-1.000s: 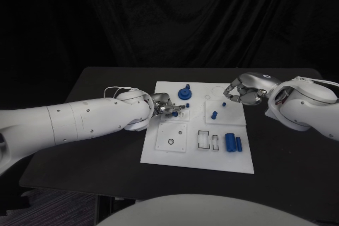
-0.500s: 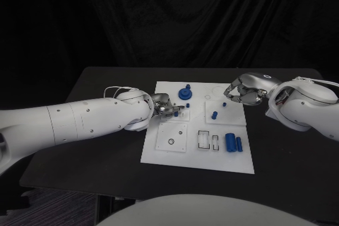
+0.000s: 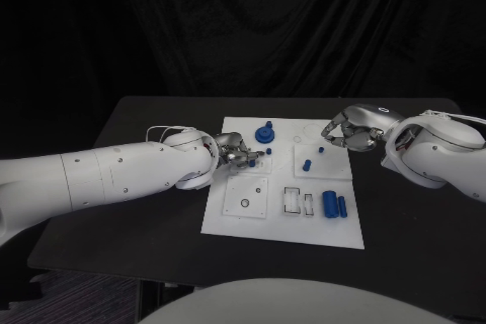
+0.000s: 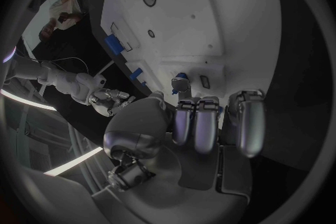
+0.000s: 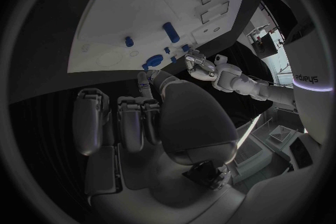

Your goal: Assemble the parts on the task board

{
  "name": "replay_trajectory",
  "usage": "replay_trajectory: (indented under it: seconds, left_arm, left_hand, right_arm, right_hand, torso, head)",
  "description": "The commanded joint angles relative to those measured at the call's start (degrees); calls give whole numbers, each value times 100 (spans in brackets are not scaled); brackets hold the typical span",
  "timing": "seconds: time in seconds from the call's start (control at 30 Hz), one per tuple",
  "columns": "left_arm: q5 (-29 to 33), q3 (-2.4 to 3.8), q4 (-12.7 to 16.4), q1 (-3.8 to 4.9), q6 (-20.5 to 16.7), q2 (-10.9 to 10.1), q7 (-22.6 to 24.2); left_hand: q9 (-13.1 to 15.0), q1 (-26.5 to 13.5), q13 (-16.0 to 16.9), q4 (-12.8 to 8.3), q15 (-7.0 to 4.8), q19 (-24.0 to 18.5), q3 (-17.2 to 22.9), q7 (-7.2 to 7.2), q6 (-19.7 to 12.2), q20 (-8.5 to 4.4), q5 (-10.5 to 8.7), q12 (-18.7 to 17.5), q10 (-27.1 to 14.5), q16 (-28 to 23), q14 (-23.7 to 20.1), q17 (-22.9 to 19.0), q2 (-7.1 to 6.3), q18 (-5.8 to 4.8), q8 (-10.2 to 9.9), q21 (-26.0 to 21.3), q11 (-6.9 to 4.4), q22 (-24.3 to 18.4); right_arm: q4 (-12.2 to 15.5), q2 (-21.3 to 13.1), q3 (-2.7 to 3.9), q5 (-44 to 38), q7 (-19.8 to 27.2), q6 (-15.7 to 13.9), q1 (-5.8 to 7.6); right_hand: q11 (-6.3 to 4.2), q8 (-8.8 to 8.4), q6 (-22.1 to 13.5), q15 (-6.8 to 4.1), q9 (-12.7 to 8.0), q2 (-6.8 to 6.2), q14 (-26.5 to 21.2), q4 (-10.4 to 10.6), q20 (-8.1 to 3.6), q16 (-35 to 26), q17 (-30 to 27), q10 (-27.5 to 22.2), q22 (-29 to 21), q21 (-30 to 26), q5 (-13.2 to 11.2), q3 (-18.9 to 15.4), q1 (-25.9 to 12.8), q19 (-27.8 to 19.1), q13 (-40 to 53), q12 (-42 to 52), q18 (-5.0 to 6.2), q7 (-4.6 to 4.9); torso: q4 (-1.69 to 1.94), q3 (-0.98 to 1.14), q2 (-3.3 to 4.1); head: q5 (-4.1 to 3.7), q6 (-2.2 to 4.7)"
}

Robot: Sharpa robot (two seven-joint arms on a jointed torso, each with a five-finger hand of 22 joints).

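The white task board (image 3: pixel 284 222) lies mid-table. My left hand (image 3: pixel 236 155) hovers over the board's left side and holds nothing, over a small blue peg (image 3: pixel 251 164) in a small square plate. In the left wrist view the peg (image 4: pixel 181 75) shows just past a fingertip (image 4: pixel 178 87), with the other fingers curled. My right hand (image 3: pixel 350 135) hangs over the board's far right corner, fingers curled in with nothing in them. A round blue knob piece (image 3: pixel 264 134) stands at the board's far edge, between the two hands.
Two short blue pegs (image 3: pixel 321 150) (image 3: pixel 307 166) stand on the board's right half. A thick blue cylinder (image 3: pixel 330 203) and a thinner one (image 3: pixel 343 206) lie nearer the front, beside rectangular slots (image 3: pixel 293 201). A round recess (image 3: pixel 243 202) marks the front left plate.
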Motion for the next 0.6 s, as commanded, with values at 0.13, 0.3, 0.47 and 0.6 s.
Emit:
replay_trajectory:
  seconds: [0.13,0.3,0.47,0.6]
  left_arm:
    - [-58,5,354,91,-668,-258,256]
    - [-231,5,515,330,-632,-436,295]
    - [-293,4,417,561,-356,-536,221]
    - [-308,4,100,632,-234,-482,203]
  left_hand:
    - [287,612,1497,-55,-72,256,-5,-38,-180,-64,244,-3,613,37,606,1509,-145,14,-267,70,-79,1267]
    - [267,1237,1497,-132,-100,289,145,-61,-248,-94,424,-3,613,37,606,1509,-262,-1,-391,137,-109,1286]
    - [126,1608,1497,-153,-91,321,269,-24,-841,-92,309,-3,613,37,606,1509,-354,-18,-1045,209,-89,1308]
    - [126,1700,1497,-127,-76,335,313,5,-940,-81,239,-3,613,37,606,1509,-372,-26,-1118,242,-68,1318]
  right_arm:
    - [7,-24,4,-9,-77,-25,-13]
    - [2,-38,4,-9,-71,-68,-13]
    - [-6,-37,4,-9,-65,-86,-13]
    - [-16,-25,4,-9,-63,-79,-13]
  right_hand:
    - [-12,-25,-4,3,-9,9,607,-14,2,17,1509,597,1212,-5,25,32,-71,139,1508,15,41,-22]
    - [-11,-29,-12,2,-11,4,607,-15,1,17,1509,597,1212,-7,25,32,-77,139,1508,15,41,-20]
    - [-10,-35,-21,2,-13,0,607,-16,0,17,1509,597,1213,-4,25,32,-82,141,1508,15,40,-18]
    - [-10,-36,-23,2,-13,0,607,-16,0,17,1509,597,1214,-1,26,33,-85,142,1508,15,39,-17]
  torso:
    - [0,11,-4]
    - [8,5,6]
    - [9,8,5]
    - [16,1,6]
  head:
    - [-45,-1]
    - [-67,-1]
    - [-84,-1]
    - [-79,-1]
